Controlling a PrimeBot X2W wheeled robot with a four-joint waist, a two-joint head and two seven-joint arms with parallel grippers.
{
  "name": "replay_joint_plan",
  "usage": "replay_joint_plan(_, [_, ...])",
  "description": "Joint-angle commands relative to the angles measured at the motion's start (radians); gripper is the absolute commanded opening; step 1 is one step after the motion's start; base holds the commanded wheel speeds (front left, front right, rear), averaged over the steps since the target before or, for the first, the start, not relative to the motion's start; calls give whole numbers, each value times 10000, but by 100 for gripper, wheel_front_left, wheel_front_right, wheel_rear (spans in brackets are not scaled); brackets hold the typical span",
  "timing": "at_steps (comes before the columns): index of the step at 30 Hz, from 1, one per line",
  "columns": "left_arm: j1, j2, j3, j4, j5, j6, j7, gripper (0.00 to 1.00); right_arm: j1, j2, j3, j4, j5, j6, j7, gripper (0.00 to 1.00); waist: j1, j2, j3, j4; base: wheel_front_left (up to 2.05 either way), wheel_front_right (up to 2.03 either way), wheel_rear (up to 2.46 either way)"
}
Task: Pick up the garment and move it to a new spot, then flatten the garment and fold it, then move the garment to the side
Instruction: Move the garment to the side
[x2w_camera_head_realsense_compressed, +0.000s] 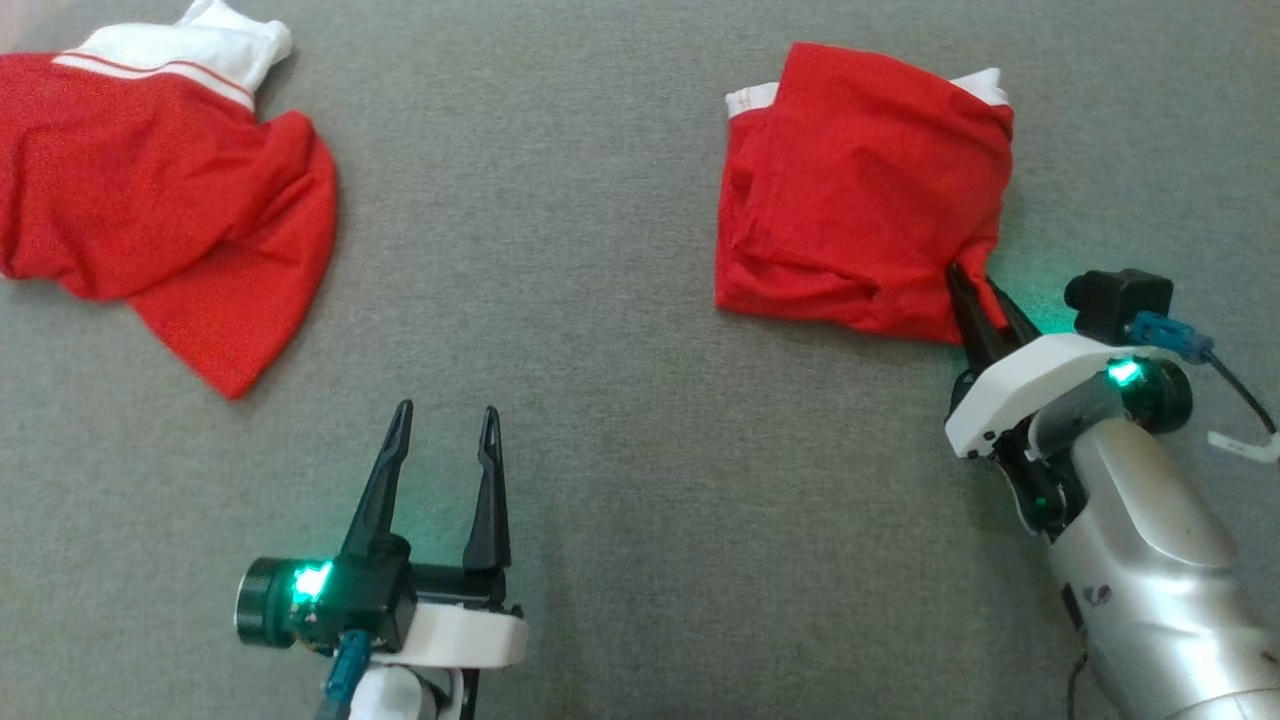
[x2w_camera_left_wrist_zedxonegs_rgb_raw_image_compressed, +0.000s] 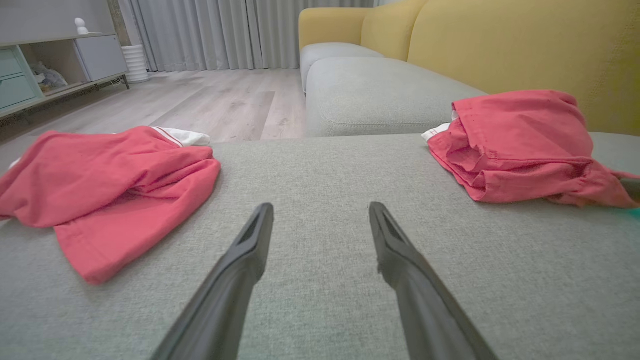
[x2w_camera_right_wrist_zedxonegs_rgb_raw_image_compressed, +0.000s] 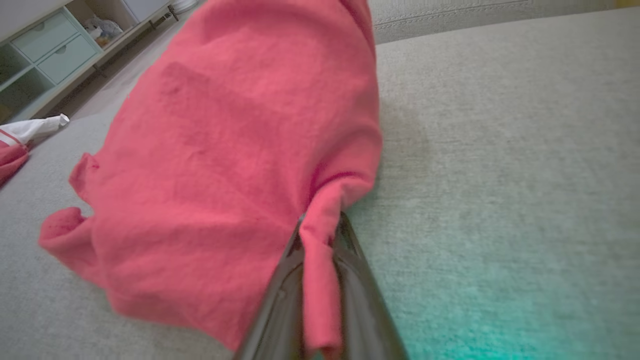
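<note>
The garment (x2w_camera_head_realsense_compressed: 860, 190), red with white trim, lies folded on the grey cushion (x2w_camera_head_realsense_compressed: 600, 300) at the right. My right gripper (x2w_camera_head_realsense_compressed: 975, 285) is shut on its near right corner; in the right wrist view a strip of the red garment (x2w_camera_right_wrist_zedxonegs_rgb_raw_image_compressed: 240, 150) runs pinched between the right gripper's (x2w_camera_right_wrist_zedxonegs_rgb_raw_image_compressed: 320, 225) two dark fingers. In the left wrist view the same garment (x2w_camera_left_wrist_zedxonegs_rgb_raw_image_compressed: 520, 145) sits at the far right. My left gripper (x2w_camera_head_realsense_compressed: 447, 415) rests low in the middle, open with nothing between its fingers (x2w_camera_left_wrist_zedxonegs_rgb_raw_image_compressed: 250, 250), apart from both cloths.
A second red and white garment (x2w_camera_head_realsense_compressed: 150, 190) lies crumpled at the far left (x2w_camera_left_wrist_zedxonegs_rgb_raw_image_compressed: 105, 185). The cushion's far edge drops to a wooden floor (x2w_camera_left_wrist_zedxonegs_rgb_raw_image_compressed: 215, 95). A yellow sofa back (x2w_camera_left_wrist_zedxonegs_rgb_raw_image_compressed: 500, 45) rises on the right, and a shelf unit (x2w_camera_left_wrist_zedxonegs_rgb_raw_image_compressed: 30, 75) stands far left.
</note>
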Motion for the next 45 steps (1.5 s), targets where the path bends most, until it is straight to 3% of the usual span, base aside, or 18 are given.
replay_joint_plan(1, [-210,-1,310,-295,1,87,-51,100,-95,-193,259,-116,67,-7,-95,0,0,0,45,-143,0,0,0])
replay_joint_plan(8, [-388,0,550,-349,266,-67,-51,100,-374,-1198,582,-845,431,-7,-18,0,0,0,512,-1118,0,0,0])
replay_joint_plan(16, [-1045,83,690,-509,670,-388,-51,100,-710,-3414,221,-1690,324,-7,722,0,0,0,1665,-2194,0,0,0])
replay_joint_plan(22, [-1838,134,597,-653,914,-645,-51,100,-869,-5126,-778,-1806,-34,-7,1205,0,0,0,2744,-2479,0,0,0])
replay_joint_plan(27, [-2324,122,502,-684,961,-743,-51,100,-913,-5791,-1752,-1545,-493,-7,1159,0,0,0,3251,-2379,0,0,0])
replay_joint_plan(28, [-2392,118,488,-684,951,-757,-51,100,-937,-5828,-2000,-1478,-607,-7,1085,0,0,0,3305,-2352,0,0,0])
replay_joint_plan(29, [-2447,113,476,-675,937,-769,-51,100,-959,-5839,-2217,-1424,-790,-7,987,35,0,0,3335,-2325,0,0,0])
replay_joint_plan(30, [-2493,108,462,-657,920,-781,-51,100,-971,-5826,-2405,-1381,-1016,-7,888,100,0,0,3346,-2291,0,0,0])
replay_joint_plan(35, [-2520,73,412,-475,787,-755,-51,100,-882,-5287,-3196,-1388,-2589,-7,408,100,0,0,2946,-2044,0,0,0])
replay_joint_plan(40, [-2149,42,437,-333,606,-618,-51,100,-270,-3550,-3310,-1899,-3533,-7,45,100,0,0,1848,-1770,0,0,0])
replay_joint_plan(45, [-1597,22,509,-159,362,-528,-51,100,524,-2231,-2541,-1742,-3241,-7,-613,100,0,0,728,-1494,0,0,0])
